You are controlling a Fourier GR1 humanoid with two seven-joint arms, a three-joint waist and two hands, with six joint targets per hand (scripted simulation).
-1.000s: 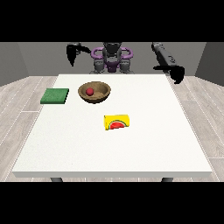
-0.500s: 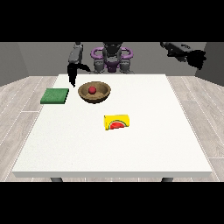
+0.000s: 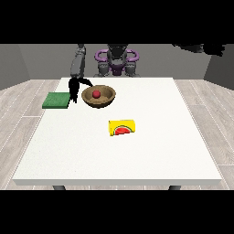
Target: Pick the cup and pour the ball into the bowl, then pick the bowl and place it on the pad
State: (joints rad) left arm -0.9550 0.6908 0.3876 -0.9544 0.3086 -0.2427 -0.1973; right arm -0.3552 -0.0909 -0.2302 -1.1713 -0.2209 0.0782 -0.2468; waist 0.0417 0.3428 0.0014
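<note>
From across the table, the hand at the view's left [image 3: 74, 85] has dropped since half a second ago: it hung by the robot's shoulder then, and now it is down at table level, right between the green pad [image 3: 56, 100] and the wooden bowl [image 3: 98, 96]. Its fingers point downward and one dark digit arcs out toward the bowl's near rim, so it looks spread rather than closed, and it grips nothing. The hand at the view's right [image 3: 215, 48] has swung farther out and stays high, well clear of the white table [image 3: 119, 155]; whether its fingers are spread or curled I cannot tell. The bowl has not moved: it sits upright near the far edge, just beside the lowered hand, with the red ball [image 3: 96, 94] lying inside it. The pad lies flat on the hand's other side, apart from the bowl. The yellow cup [image 3: 122, 127] lies on its side in the middle of the table, well apart from both hands. The count: one bowl, one ball, one pad, one cup.
</note>
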